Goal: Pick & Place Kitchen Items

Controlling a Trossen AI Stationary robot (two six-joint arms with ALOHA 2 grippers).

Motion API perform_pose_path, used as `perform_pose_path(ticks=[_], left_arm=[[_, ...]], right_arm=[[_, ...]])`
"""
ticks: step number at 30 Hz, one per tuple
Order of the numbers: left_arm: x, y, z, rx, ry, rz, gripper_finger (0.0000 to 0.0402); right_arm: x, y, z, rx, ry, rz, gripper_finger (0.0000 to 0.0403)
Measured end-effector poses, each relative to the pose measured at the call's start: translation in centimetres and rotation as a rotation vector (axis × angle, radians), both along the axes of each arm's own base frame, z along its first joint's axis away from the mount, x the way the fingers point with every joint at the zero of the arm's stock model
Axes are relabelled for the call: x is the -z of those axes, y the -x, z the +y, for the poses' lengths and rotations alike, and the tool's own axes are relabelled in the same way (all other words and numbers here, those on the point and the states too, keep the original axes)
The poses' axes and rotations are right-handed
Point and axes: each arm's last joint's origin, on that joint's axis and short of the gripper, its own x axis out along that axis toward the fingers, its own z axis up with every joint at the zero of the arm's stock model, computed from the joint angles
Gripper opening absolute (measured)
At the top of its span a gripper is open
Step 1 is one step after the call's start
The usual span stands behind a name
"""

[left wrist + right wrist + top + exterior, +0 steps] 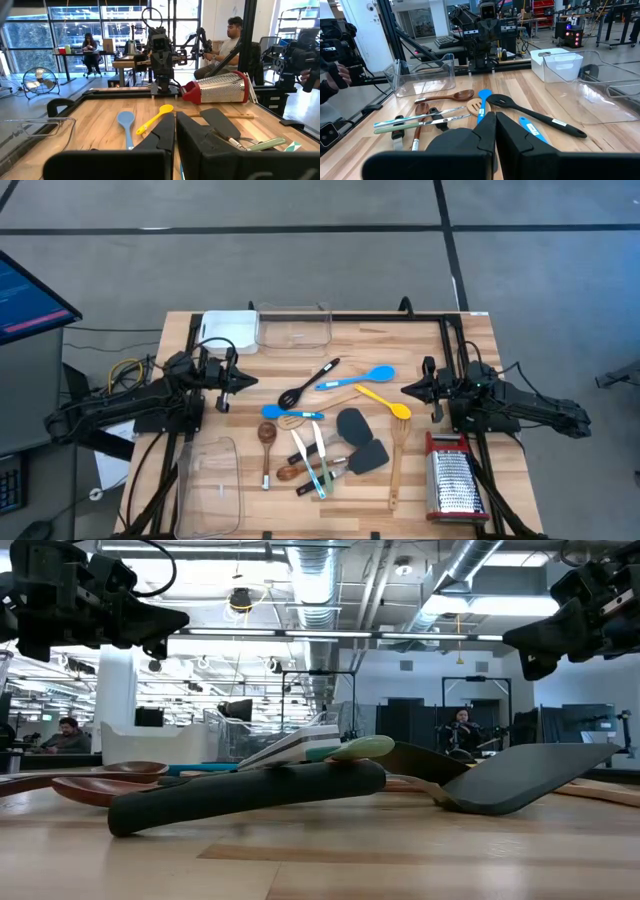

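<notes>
Utensils, assorted, none yet sorted: the whole lot lies loose on the bench in one cluster between the two arms.

Items counted from the high view:
- black slotted spoon, at the far edge of the cluster, nearest the clear tub.
- blue silicone spoon, just beside it.
- yellow silicone spoon, angled toward the right arm.
- small blue-handled piece, near the left arm's side.
- wooden spoons, two, on the left side of the cluster.
- wooden slotted spatula, mid-cluster, partly under other handles.
- dark grey spatulas, two, blades close together.
- white and teal-handled pieces, side by side.
- long wooden spatula, nearest the grater.

Containers:
- clear tub, far edge: nothing visible inside.
- clear tub, near left corner: nothing visible inside.
- white tray: nothing visible inside.

Not for picking: steel box grater with red trim, lying at the right near corner.

Arms:
- left pincer: closed, holding nothing, raised off the bench beside the cluster.
- right pincer: closed, holding nothing, raised opposite, tips pointing at the yellow silicone spoon.

Progress, judged: at the start; every utensil remains to be picked and placed.
</notes>
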Motion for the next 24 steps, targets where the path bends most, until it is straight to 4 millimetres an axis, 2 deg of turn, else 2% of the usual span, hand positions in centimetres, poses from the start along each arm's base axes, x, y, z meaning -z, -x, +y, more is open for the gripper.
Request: perform_pose_path(ticks=[24], left_arm=[[0.0, 0.0, 0.0, 0.004, 0.048, 0.001, 0.0003]], right_arm=[[0.0, 0.0, 0.0, 0.0, 0.0, 0.0, 0.0006]])
